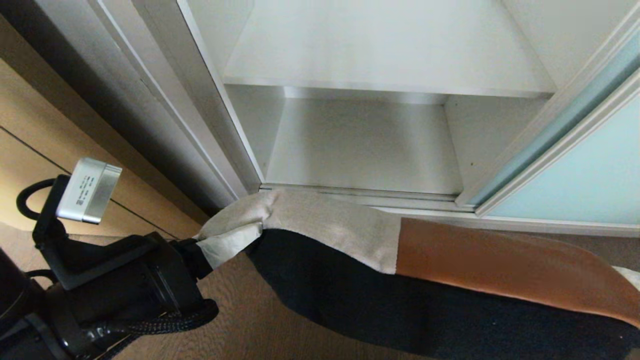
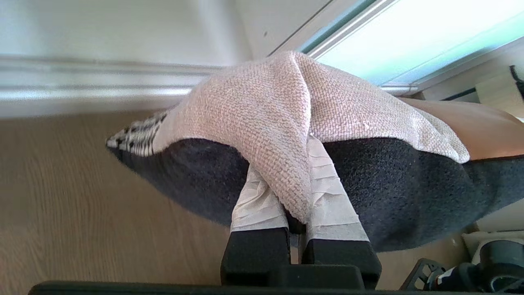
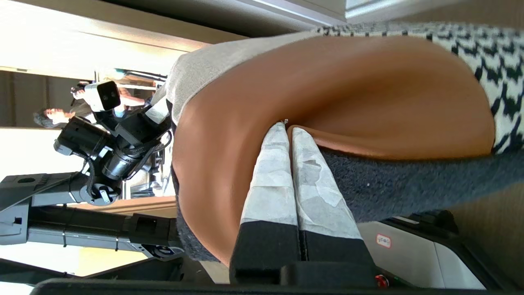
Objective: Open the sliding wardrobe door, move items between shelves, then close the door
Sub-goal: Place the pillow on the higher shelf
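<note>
- Head view: the patchwork cushion point(image 1: 400, 270) hangs in front of the open wardrobe, its beige woven panel, smooth brown leather patch and black fuzzy backing sagging between two grips, above the wood-grain floor point(image 1: 240, 320). The left claw point(image 1: 207, 255) is pinched shut on the beige corner at the cushion's left end. Behind it, two flat white shelves point(image 1: 380, 55) stand bare inside the wardrobe; the sliding wardrobe door point(image 1: 575, 170), a frosted pale blue-green glass panel in a thin silver-white frame, is pushed aside at the right. A tan wooden panel point(image 1: 30, 150) flanks the left.
- Left wrist view: the left claw point(image 2: 297, 205), its two tape-wrapped fingers point(image 2: 327, 200) closed tight, grips a fold of coarse beige weave. A houndstooth corner point(image 2: 135, 137) juts out over the floor point(image 2: 82, 196), and the glass door point(image 2: 409, 37) glows beyond.
- Right wrist view: the right claw point(image 3: 288, 164), fingers pressed together, clamps the seam where glossy leather meets dark pile. Black-and-white houndstooth edges the cushion point(image 3: 327, 82). The left arm point(image 3: 110, 151) shows beyond it.
</note>
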You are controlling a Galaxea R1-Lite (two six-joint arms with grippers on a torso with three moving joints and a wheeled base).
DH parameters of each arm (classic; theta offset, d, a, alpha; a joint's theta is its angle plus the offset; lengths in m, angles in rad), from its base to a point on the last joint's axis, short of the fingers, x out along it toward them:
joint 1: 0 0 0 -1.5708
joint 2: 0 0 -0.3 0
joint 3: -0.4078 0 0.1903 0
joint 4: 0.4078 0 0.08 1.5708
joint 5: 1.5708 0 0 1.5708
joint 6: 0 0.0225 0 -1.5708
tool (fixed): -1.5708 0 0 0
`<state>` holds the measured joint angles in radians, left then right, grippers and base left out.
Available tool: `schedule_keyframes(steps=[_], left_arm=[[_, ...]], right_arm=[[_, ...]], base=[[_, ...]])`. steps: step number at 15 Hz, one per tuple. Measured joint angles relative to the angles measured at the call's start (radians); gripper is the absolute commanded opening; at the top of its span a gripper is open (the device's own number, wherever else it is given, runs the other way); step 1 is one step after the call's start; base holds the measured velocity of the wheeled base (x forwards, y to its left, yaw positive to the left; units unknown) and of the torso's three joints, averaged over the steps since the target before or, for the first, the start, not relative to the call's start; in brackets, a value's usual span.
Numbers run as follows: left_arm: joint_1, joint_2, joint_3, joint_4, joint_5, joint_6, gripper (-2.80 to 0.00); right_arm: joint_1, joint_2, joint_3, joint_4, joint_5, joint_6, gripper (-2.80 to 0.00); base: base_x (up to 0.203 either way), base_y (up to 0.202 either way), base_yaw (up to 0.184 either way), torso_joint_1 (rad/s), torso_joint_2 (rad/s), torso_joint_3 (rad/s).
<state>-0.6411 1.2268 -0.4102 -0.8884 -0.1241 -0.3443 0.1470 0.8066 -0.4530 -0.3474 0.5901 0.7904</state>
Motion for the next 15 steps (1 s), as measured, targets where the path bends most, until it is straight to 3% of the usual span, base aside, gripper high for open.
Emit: schedule_keyframes(steps=[15], left_arm=[[0.000, 0.007, -0.007, 0.002, -0.007, -0.005, -2.80]], right_arm=[[0.000, 0.008, 0.005, -0.011, 0.007, -0.006, -2.80]], base=[[0.000, 0.000, 0.000, 0.001, 0.00, 0.202]])
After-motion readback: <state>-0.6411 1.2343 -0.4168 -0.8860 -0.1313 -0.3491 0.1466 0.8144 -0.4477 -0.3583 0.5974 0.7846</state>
